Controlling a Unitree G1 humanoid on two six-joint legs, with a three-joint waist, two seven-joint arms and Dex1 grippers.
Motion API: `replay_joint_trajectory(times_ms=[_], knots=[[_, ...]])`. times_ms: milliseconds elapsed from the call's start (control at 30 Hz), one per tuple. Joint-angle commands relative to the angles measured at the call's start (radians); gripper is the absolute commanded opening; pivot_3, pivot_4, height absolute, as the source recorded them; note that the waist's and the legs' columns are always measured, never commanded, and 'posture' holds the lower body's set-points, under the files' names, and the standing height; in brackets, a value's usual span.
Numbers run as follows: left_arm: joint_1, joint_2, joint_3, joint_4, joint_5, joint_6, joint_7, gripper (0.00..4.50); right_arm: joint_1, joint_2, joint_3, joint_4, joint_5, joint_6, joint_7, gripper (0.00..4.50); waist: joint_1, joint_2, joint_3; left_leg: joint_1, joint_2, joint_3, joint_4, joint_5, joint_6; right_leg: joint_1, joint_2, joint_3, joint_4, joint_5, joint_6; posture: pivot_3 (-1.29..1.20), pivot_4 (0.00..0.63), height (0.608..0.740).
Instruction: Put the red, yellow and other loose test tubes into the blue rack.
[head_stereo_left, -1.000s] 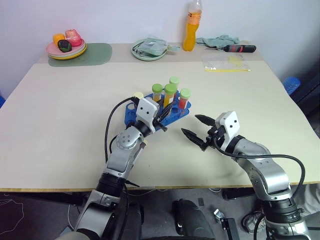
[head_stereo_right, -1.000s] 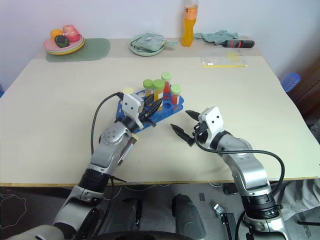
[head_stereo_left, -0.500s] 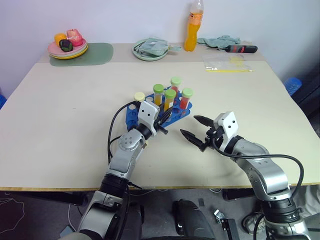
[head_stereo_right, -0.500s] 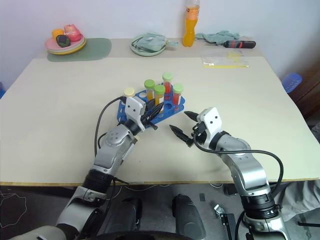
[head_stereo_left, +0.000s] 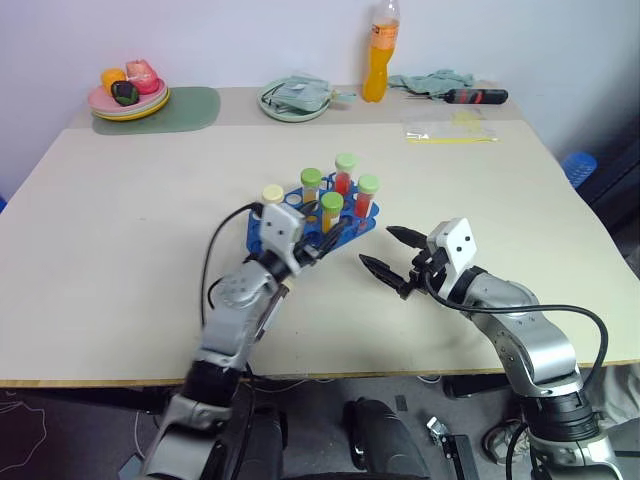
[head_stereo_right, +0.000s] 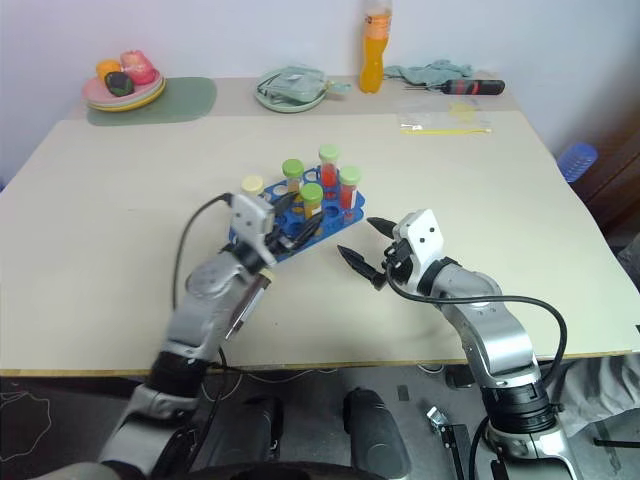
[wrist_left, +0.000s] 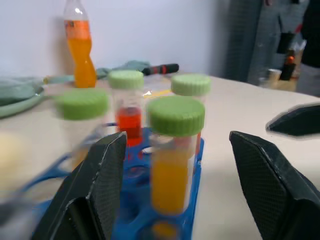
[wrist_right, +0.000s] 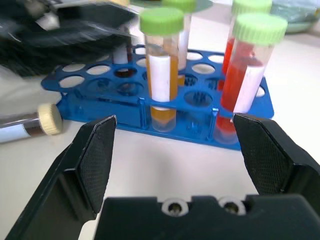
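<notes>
Nearest you, at lower centre of the head views, your right pincer (head_stereo_left: 388, 251) hangs just above the surface (head_stereo_left: 120, 230) with its two black fingers spread and nothing between them, aimed at the right end of the blue rack (head_stereo_left: 262, 229). To its left, your left pincer (head_stereo_left: 330, 237) sits at the rack's near edge, jaws parted and empty; its wrist view frames the capped tubes between both fingers, so it looks placed for seating or letting go of a tube, not for carrying one.

The rack stands at frame centre, holding four green-capped tubes upright: a yellow-filled tube (head_stereo_left: 331, 212) nearest, a red-filled tube (head_stereo_left: 366, 194) at its right, and two more behind. A cream-capped tube (head_stereo_left: 272, 196) shows at the rack's left end; whether it sits in a hole you cannot tell. In the right wrist view a loose tube (wrist_right: 30, 123) with a cream cap lies on the surface just beside the rack's front wall; that one likely remains to be done.

Far off, along the top edge, you have a plate of fruit (head_stereo_left: 129, 90) at upper left and an orange bottle (head_stereo_left: 377, 52) at upper centre, both well apart from the work.
</notes>
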Motion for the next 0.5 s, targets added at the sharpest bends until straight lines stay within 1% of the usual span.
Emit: replay_joint_trajectory(times_ms=[33, 100, 133, 167, 233, 267, 333, 367, 400, 467, 500], knots=[[0.037, 0.114, 0.11, -0.195, -0.146, 0.183, -0.039, 3.45, -0.027, -0.037, -0.039, -0.045, 0.027, 0.0, 0.035, 4.13, 0.004, 0.0, 0.0, 0.0, 0.0, 0.0, 0.0, 0.0, 0.0, 0.0, 0.0, 0.0, 0.0, 0.0, 0.0, 0.0, 0.15, 0.74], [0.059, 0.211, 0.183, -0.259, -0.232, 0.308, -0.057, 3.45, -0.037, -0.065, -0.044, -0.043, 0.037, 0.006, 0.061, 4.13, 0.005, 0.0, 0.0, 0.0, 0.0, 0.0, 0.001, 0.0, 0.0, 0.0, 0.0, 0.0, -0.001, 0.0, 0.0, 0.0, 0.15, 0.74], [0.075, 0.282, 0.226, -0.285, -0.29, 0.397, -0.077, 3.45, -0.042, -0.084, -0.041, -0.04, 0.037, 0.005, 0.082, 4.13, 0.007, 0.0, 0.0, -0.001, 0.0, 0.0, 0.001, 0.0, 0.0, 0.0, -0.001, 0.0, -0.001, 0.0, 0.0, 0.0, 0.15, 0.74], [0.085, 0.348, 0.258, -0.307, -0.324, 0.468, -0.09, 3.71, -0.046, -0.103, -0.036, -0.035, 0.033, -0.001, 0.103, 4.13, 0.006, -0.001, 0.001, -0.001, 0.0, 0.0, 0.001, 0.0, 0.0, 0.0, -0.001, 0.0, -0.001, 0.0, 0.0, 0.0, 0.15, 0.74], [0.091, 0.447, 0.289, -0.341, -0.378, 0.587, -0.098, 4.3, -0.052, -0.131, -0.026, -0.028, 0.024, -0.015, 0.135, 4.13, 0.006, 0.0, 0.001, -0.001, 0.0, 0.0, 0.001, 0.0, 0.0, 0.0, 0.0, 0.0, -0.001, 0.0, 0.0, 0.0, 0.15, 0.74], [0.091, 0.506, 0.288, -0.378, -0.403, 0.658, -0.103, 4.41, -0.055, -0.145, -0.021, -0.023, 0.022, -0.023, 0.155, 4.13, 0.006, -0.001, 0.001, -0.001, 0.0, 0.0, 0.001, 0.0, 0.0, 0.0, -0.001, 0.0, -0.001, 0.0, 0.0, 0.0, 0.15, 0.74], [0.073, 0.629, 0.258, -0.47, -0.416, 0.799, -0.081, 4.41, -0.063, -0.169, -0.015, -0.016, 0.024, -0.034, 0.196, 4.13, 0.006, -0.001, 0.001, -0.001, 0.0, 0.001, 0.001, 0.0, 0.0, 0.0, -0.001, 0.0, -0.001, -0.001, 0.0, 0.0, 0.15, 0.74], [0.059, 0.663, 0.246, -0.495, -0.425, 0.847, -0.067, 4.41, -0.068, -0.174, -0.013, -0.011, 0.025, -0.037, 0.209, 4.13, 0.005, -0.001, 0.002, -0.001, 0.0, 0.001, 0.001, 0.0, 0.0, 0.0, -0.001, 0.0, -0.002, -0.001, 0.0, 0.0, 0.15, 0.74], [0.008, 0.67, 0.24, -0.511, -0.481, 0.943, -0.038, 4.41, -0.075, -0.18, -0.011, -0.005, 0.025, -0.044, 0.225, 4.13, 0.006, -0.001, 0.002, -0.001, 0.0, 0.001, 0.0, 0.0, 0.0, 0.0, -0.001, 0.0, -0.002, -0.001, 0.0, 0.0, 0.15, 0.74], [-0.149, 0.668, 0.182, -0.511, -0.556, 1.203, 0.006, 4.41, -0.092, -0.186, -0.004, 0.012, 0.021, -0.058, 0.249, 4.13, 0.013, -0.002, 0.002, -0.001, 0.0, 0.0, 0.0, 0.0, 0.0, 0.0, -0.001, -0.001, -0.002, -0.001, 0.001, 0.0, 0.15, 0.74], [-0.209, 0.66, 0.159, -0.51, -0.574, 1.3, 0.021, 4.41, -0.098, -0.187, -0.002, 0.018, 0.019, -0.064, 0.256, 4.13, 0.01, -0.002, 0.002, -0.001, 0.0, -0.001, 0.001, 0.0, 0.0, 0.001, -0.001, -0.002, -0.002, -0.001, 0.001, 0.0, 0.15, 0.74]])
